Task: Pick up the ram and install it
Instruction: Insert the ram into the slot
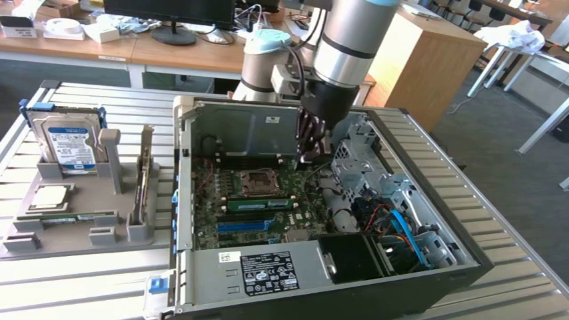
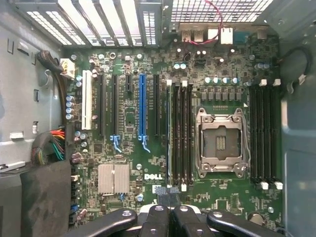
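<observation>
Closest in the exterior view is a silver labelled box (image 1: 266, 270) at the rim of the open computer case (image 1: 240, 127), on the near side of the processor socket (image 1: 258, 181). Between that box and the socket, the ram (image 1: 258, 203) stands on edge in a memory slot near the socket, with a blue slot (image 1: 244, 225) farther out on the same side. The gripper (image 1: 311, 159) hangs inside the case over the board, off the socket's side toward the exterior view's right. Well apart from the socket, toward the exterior view's left, a gray holder (image 1: 89, 235) outside the case carries a hard drive (image 1: 66, 143) and another green stick (image 1: 76, 217). In the wrist view the gripper (image 2: 168, 205) has its fingers pressed together, in line with the ram (image 2: 169, 138). The ram is seen edge-on in the slot of its bank farthest from the socket (image 2: 220, 143). Whether it is fully seated cannot be told. Beyond it from the socket runs the blue slot (image 2: 142, 106).
</observation>
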{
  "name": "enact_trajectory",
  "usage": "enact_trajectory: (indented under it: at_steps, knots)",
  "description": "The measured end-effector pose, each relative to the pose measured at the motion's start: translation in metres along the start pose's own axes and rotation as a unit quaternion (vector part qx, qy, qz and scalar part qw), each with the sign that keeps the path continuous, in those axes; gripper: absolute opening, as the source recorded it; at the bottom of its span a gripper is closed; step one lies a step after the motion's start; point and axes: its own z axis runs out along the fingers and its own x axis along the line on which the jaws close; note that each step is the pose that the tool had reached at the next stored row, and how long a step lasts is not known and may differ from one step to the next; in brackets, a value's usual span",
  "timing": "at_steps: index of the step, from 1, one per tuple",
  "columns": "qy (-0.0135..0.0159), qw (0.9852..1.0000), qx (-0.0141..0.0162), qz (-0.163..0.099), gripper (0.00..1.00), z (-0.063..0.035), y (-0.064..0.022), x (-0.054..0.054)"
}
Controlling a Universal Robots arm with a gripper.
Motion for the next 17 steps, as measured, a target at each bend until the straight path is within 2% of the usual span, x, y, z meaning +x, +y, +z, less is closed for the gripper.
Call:
enact_trajectory:
  at_steps: [17]
  knots:
    - [0.0027,1.0,-0.0051,0.0,0.1,0.0309,-0.0016,0.0]
